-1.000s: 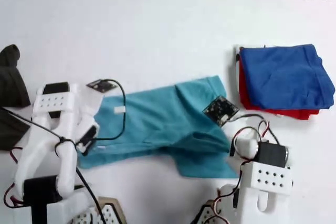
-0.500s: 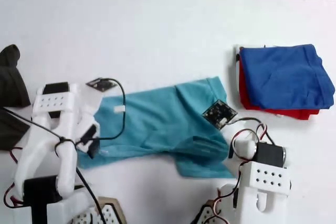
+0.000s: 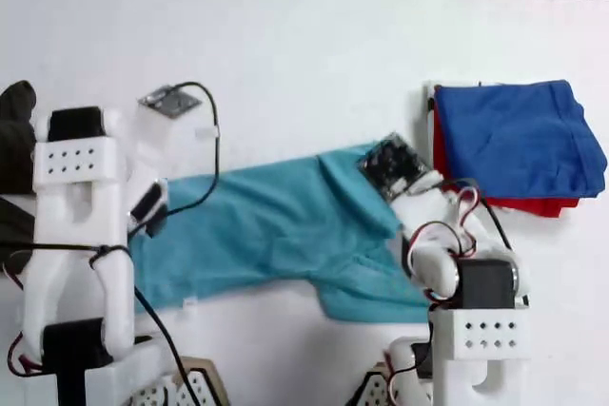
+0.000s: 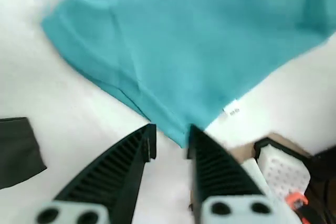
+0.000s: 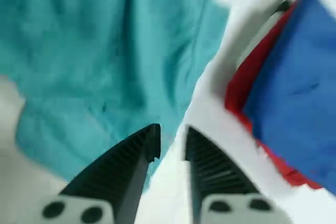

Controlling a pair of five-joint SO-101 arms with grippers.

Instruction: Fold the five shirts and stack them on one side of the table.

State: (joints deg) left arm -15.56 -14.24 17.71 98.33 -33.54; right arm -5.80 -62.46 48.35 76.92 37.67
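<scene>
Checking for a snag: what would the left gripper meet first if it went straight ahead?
Likely the teal shirt, whose hem corner lies right ahead of the left gripper, though depth is uncertain.

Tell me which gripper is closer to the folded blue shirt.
Right. The right gripper is over the teal shirt's edge beside the blue shirt. The left gripper is at the teal shirt's opposite end, far from it.

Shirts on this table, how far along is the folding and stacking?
Done: a folded blue shirt sits on a folded red shirt at one side. In hand: the teal shirt lies spread out, the left gripper and right gripper open at its edges. Left: folding and stacking it, plus the dark garment at the opposite table edge.
</scene>
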